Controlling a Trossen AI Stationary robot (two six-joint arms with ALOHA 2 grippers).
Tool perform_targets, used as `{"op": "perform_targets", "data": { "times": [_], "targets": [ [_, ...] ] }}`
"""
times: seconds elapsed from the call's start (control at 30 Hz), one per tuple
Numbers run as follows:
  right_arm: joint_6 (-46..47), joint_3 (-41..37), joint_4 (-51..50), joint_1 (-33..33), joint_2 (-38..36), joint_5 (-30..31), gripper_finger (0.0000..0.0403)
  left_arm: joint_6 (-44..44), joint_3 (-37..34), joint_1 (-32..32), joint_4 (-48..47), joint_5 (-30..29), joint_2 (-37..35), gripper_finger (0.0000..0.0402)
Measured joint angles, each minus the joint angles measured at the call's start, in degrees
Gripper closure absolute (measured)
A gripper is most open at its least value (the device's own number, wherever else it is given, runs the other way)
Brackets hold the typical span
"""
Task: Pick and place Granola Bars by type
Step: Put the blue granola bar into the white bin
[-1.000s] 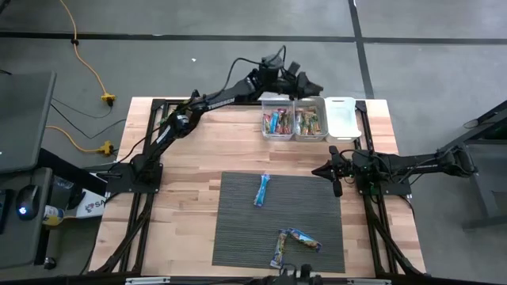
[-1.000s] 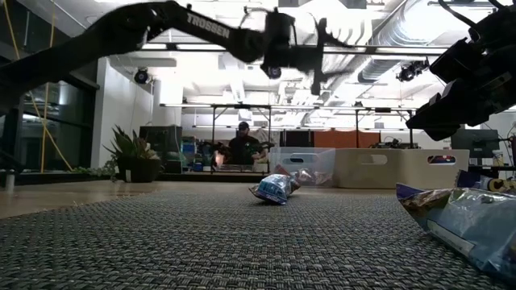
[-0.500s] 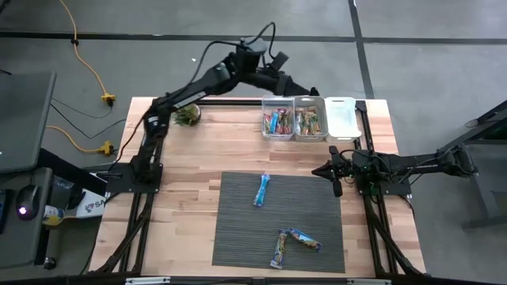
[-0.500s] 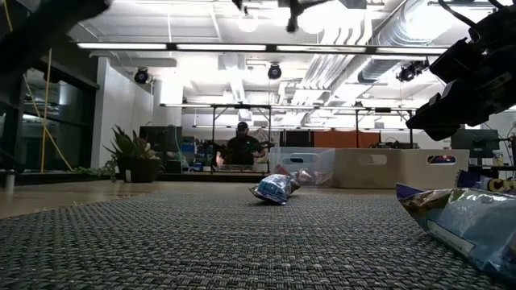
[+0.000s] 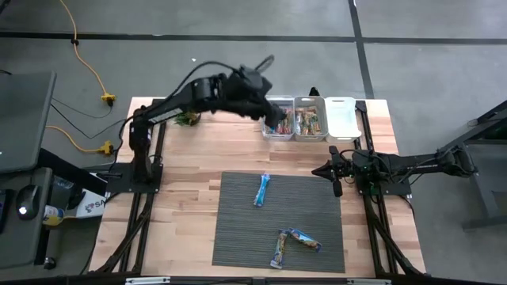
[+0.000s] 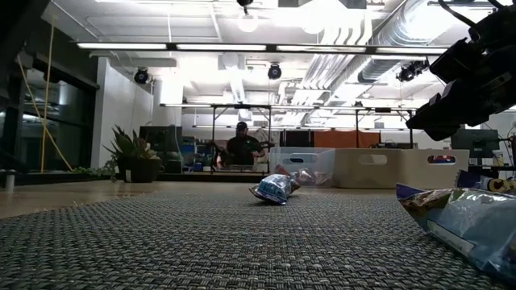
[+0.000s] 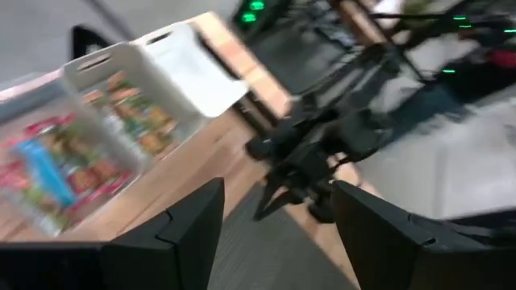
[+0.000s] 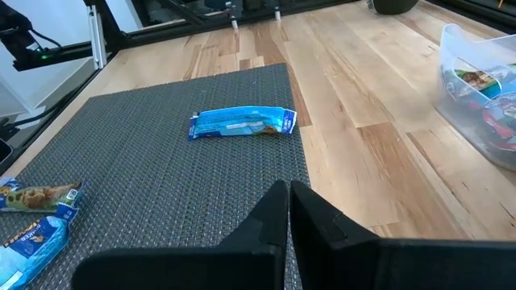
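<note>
Grey woven mat: you had three granola bars left on it; a blue bar lay near its far edge, and two more lay touching near its front edge.
Bins: two clear bins at the table's far edge held bars already sorted, blue and red in one, green and orange in the other; a white bin beside them showed no bars.
Left gripper: your fingers stood apart and held nothing, raised near the bins, probably between a drop and the next pick.
Right gripper: your fingers were pressed together, empty, parked low at the mat's right edge, apparently waiting.
</note>
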Motion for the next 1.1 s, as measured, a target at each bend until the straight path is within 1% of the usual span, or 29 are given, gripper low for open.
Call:
{"op": "perform_targets", "data": {
  "times": [0.13,0.27,0.37,0.43,0.53,0.63,0.9,1.1],
  "targets": [
    [0.00,0.00,-0.02,0.01,0.00,0.00,0.0402,-4.33,-0.09,-4.20,-5.20,-9.64,0.00,0.0174],
    [0.00,0.00,-0.02,0.00,0.00,0.00,0.0402,-10.41,-0.08,-8.05,-10.50,-18.37,0.00,0.0174],
    [0.00,0.00,-0.02,0.00,0.00,0.00,0.0402,-15.70,-0.07,-10.89,-14.05,-24.07,0.02,0.0174],
    [0.00,0.00,-0.02,0.00,0.00,0.01,0.0402,-19.49,-0.07,-12.59,-16.56,-26.71,0.02,0.0174],
    [0.00,0.00,-0.02,0.01,0.00,0.00,0.0402,-23.62,-0.38,-14.59,-18.89,-28.83,0.02,0.0174],
    [0.00,0.00,-0.04,0.01,0.00,0.00,0.0402,-25.50,-2.04,-15.81,-18.91,-29.30,0.69,0.0174],
    [0.00,0.00,-0.04,0.01,0.00,0.02,0.0402,-25.44,-5.39,-17.63,-17.16,-26.28,2.74,0.0174],
    [0.00,0.00,-0.02,0.00,0.00,0.02,0.0402,-25.40,-5.57,-20.90,-17.95,-31.46,2.94,0.0174]
  ]
}}
